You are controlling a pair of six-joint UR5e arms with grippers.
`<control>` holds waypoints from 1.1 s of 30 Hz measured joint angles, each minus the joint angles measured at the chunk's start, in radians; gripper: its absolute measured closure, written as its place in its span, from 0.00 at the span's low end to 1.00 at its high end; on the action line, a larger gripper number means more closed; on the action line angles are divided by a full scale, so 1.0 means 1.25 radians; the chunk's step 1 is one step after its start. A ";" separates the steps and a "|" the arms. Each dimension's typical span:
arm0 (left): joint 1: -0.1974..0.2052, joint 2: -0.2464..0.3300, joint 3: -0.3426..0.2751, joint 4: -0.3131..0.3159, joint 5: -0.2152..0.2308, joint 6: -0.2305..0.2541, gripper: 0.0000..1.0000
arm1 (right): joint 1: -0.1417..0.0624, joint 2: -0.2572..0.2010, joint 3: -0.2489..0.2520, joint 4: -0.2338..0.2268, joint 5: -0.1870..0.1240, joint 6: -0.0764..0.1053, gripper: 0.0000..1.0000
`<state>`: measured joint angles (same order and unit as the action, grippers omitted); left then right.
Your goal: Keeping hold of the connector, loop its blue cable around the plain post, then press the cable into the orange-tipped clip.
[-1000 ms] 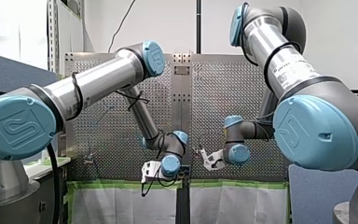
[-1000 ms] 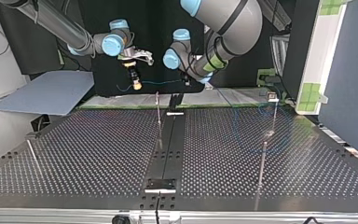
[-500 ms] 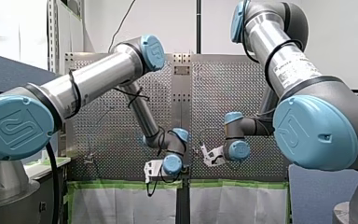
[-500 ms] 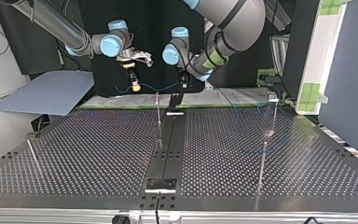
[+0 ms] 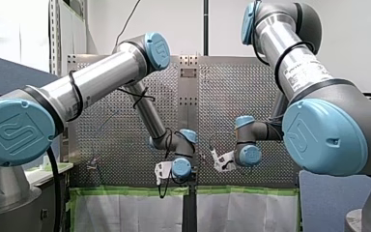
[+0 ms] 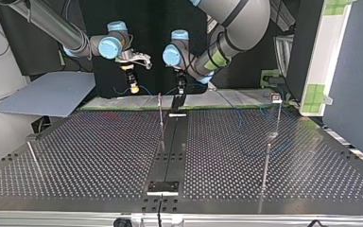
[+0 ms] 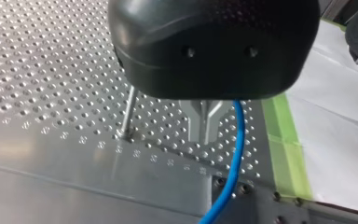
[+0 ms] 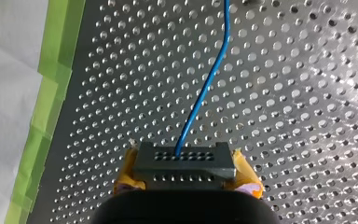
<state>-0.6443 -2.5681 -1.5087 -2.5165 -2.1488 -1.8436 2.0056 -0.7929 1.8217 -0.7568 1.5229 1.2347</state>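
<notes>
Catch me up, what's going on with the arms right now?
My right gripper holds the connector between its yellow pads, with the blue cable running away from it over the perforated table. My left gripper, fingers together, hangs close to the plain post, and the cable passes right beside its fingers. The cable is not yet looped around the post.

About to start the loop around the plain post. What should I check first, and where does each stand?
1. Connector held between right hand's yellow pads: ok.
2. Blue cable leaves connector unkinked: ok.
3. Left hand's fingers closed on the cable: no; cable runs beside them.
4. Plain post free, beside left hand, cable not yet around it: ok.
5. Hands apart from each other in the top view: ok.
</notes>
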 joint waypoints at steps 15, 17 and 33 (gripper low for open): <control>0.003 0.000 0.005 -0.022 -0.002 -0.012 1.00 | -0.013 -0.004 -0.007 0.024 0.002 -0.003 1.00; 0.002 0.000 0.004 -0.026 -0.005 -0.007 1.00 | -0.013 -0.004 -0.007 0.032 0.005 -0.005 1.00; -0.012 0.000 -0.014 -0.097 -0.054 0.032 1.00 | -0.006 -0.005 0.010 0.067 0.047 -0.021 1.00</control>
<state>-0.6595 -2.5684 -1.5265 -2.6382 -2.2157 -1.8033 1.9981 -0.7995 1.8338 -0.6733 1.5819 1.2078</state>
